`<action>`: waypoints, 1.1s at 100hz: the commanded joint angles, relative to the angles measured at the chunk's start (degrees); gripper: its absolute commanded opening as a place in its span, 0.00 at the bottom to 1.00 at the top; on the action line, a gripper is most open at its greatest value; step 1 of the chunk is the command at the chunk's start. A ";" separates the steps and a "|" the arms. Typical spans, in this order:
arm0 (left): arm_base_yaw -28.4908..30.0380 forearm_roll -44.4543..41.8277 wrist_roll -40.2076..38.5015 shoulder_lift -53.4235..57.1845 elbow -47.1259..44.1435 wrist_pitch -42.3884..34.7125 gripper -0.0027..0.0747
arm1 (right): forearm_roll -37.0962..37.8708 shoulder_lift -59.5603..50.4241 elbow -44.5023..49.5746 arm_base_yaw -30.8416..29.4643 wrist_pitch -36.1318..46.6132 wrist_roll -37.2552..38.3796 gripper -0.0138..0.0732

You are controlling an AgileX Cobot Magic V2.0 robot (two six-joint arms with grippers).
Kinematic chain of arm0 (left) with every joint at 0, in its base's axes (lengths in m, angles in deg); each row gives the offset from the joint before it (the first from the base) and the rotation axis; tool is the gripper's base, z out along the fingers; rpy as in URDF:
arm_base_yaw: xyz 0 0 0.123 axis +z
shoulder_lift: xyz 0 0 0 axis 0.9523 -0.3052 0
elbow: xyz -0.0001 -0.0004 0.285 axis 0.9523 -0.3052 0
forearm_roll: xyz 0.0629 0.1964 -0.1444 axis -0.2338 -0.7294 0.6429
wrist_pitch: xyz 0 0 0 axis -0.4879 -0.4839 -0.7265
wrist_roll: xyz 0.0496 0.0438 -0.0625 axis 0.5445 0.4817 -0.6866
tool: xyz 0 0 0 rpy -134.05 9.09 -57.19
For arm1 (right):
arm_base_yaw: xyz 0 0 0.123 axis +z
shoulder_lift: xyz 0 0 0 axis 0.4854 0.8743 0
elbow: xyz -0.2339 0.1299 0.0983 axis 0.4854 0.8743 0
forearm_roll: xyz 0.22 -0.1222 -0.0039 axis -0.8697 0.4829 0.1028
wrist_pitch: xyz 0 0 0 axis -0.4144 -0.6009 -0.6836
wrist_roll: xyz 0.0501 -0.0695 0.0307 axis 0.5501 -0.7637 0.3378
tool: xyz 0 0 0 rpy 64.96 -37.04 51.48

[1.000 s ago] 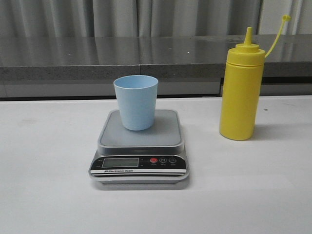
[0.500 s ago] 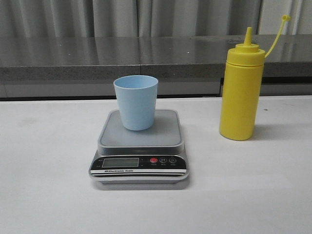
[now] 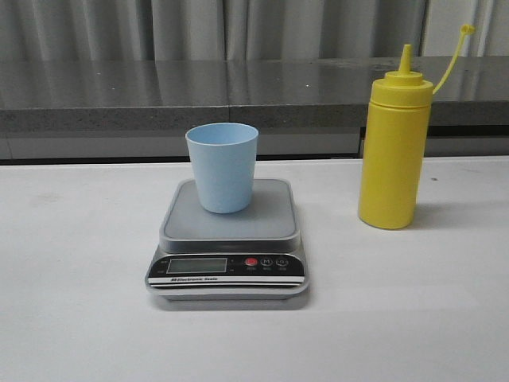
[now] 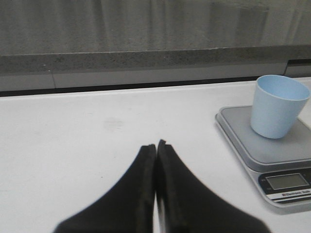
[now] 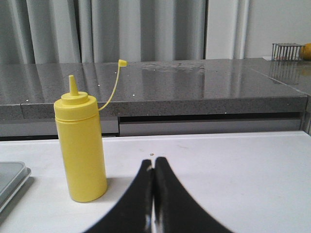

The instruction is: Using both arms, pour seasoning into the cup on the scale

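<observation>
left gripper [image 4: 155, 145]: fingers pressed together, empty, over bare table [image 3: 71, 318] | right gripper [image 5: 154, 162]: fingers together, empty | cup [image 3: 223, 167]: upright on scale [image 3: 228, 243] platform | seasoning bottle [image 3: 391, 151]: upright on table, right of scale, apart, cap off nozzle

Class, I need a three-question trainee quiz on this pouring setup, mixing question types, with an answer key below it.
1. True or false: the cup stands on the scale.
2. On which side of the scale, in the front view, does the seasoning stand?
3. The left gripper and right gripper are: A both open, B both shut and empty, C one holding the seasoning.

Key: 1 true; 2 the right side, upright on the table, cap off the nozzle; 3 B.
</observation>
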 commanded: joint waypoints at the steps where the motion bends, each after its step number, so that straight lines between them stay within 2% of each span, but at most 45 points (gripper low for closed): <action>1: 2.29 -0.66 -0.23 0.64 0.30 -4.83 0.01 | 0.78 -1.17 -0.95 -0.31 4.19 -0.65 0.08; 25: 9.51 -0.95 1.01 6.90 -6.09 -7.02 0.01 | 0.78 -1.17 -0.95 -0.31 4.19 -0.65 0.08; 44: 12.78 -0.95 1.01 12.71 -11.76 -9.63 0.01 | 0.78 -1.17 -0.95 -0.31 4.19 -0.65 0.08; 65: 12.79 -1.10 1.01 19.22 -12.54 -5.34 0.01 | 0.78 -1.17 -0.95 -0.31 4.12 -0.65 0.08; 110: 12.67 -0.95 1.01 19.08 -12.54 -5.21 0.01 | 0.78 -1.17 -0.95 -0.31 4.07 -0.65 0.08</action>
